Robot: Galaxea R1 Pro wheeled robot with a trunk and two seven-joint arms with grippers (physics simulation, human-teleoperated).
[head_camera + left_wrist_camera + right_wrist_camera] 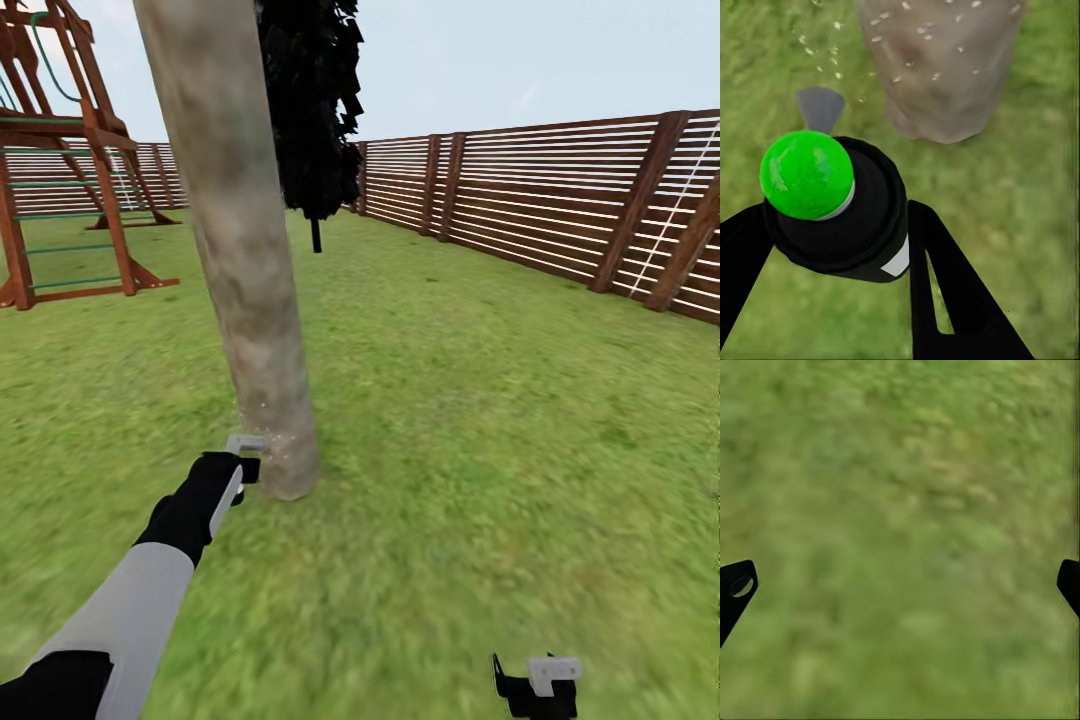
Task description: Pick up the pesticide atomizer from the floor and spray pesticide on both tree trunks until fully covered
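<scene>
Currently the left pincer (832, 247) is clamped around the pesticide atomizer, a black cylindrical bottle with a glossy green domed cap (808, 174); its two dark fingers (945, 292) sit either side of the black body, below the cap. In the head view the left pincer (243, 466) is held low, just beside the foot of the thick, pale grey-brown mottled tree trunk (240, 250), above the blurry green grass floor (480, 400). Small pale specks (900, 37) hang in front of the trunk's base (937, 67), and a grey fan-shaped nozzle piece (820, 107) points that way (looks like spray reaching the bark).

The right pincer (535, 685) hangs low over grass, fingers spread wide with nothing between them; the right wrist view shows one dark fingertip (735, 592) at each edge.

Handling judgement: the atomizer appears rigid and smooth-sided, probably light, so likely to slip or twist if gripped loosely. The best hold is the mid-body of the cylinder, as now, leaving cap and nozzle free.

Surroundings: brown horizontal-slat wooden fence (560, 200), red-brown wooden play frame with green rungs (70, 180), near-black cypress (312, 110) behind the trunk.

The trunk above the pincer shows no specks; coverage is judged incomplete.
</scene>
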